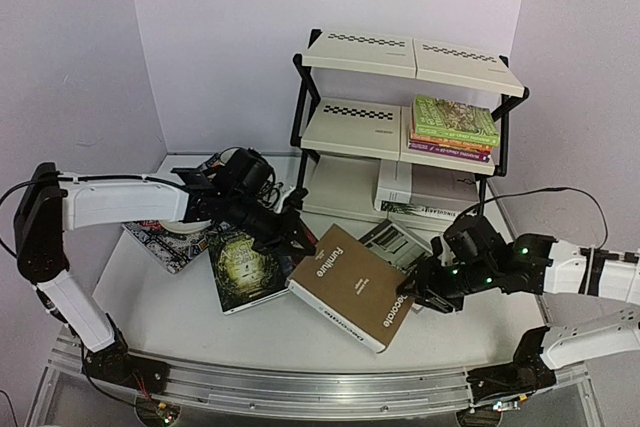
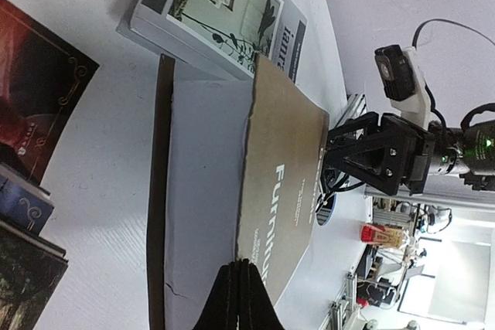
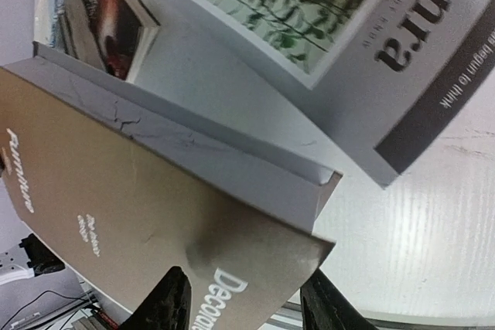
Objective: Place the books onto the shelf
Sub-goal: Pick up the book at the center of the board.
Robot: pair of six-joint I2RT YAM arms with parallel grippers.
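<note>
The left gripper is clamped thin on the brown book's far edge; the right gripper straddles its near "Decorate" corner, jaws apart. The book lies in front of the shelf, beside the grey-white book. The cover alone seems pinched, so lifting could fan it open or let it slip.

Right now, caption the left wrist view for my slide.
Left gripper shut on the brown book's lifted cover; right gripper at its far edge.

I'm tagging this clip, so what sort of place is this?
Probably a robotics lab test cell: a white table boxed in by plain walls, two arms bolted to a metal rail, and a small shelf of books.
</note>
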